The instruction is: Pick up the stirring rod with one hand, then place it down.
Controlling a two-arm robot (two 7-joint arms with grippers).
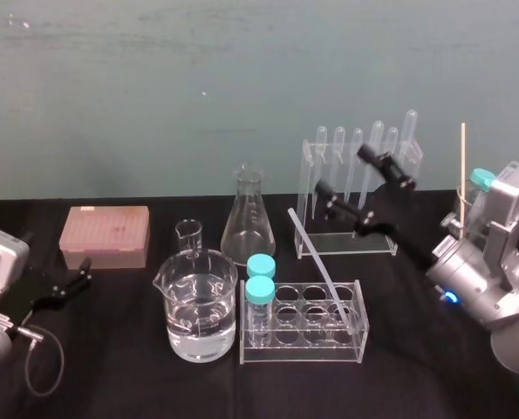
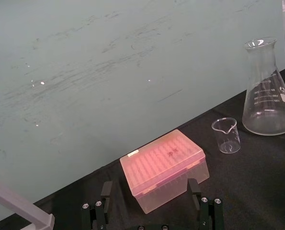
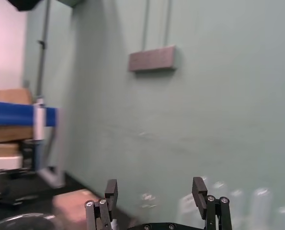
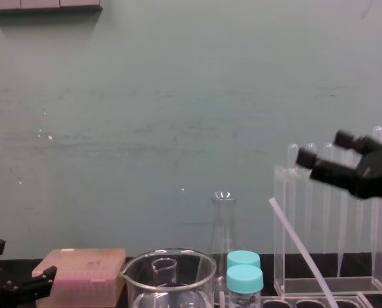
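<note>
Moving the right gripper (image 1: 344,171), fingers apart, with the stirring rod (image 1: 316,257) leaning below them, risking clipping the pipette stand (image 1: 346,246) behind them on descent; idling the left gripper (image 1: 78,278), fingers apart.

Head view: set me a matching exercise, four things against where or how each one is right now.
Things:
1. stirring rod
2. right gripper
3. left gripper
4. pink box

States:
A. open, low at the table's left edge
B. lid shut, lying at back left
C. leaning, lower end in the front rack
D. open, raised before the pipette stand

Pairs: 1-C, 2-D, 3-A, 4-B
</note>
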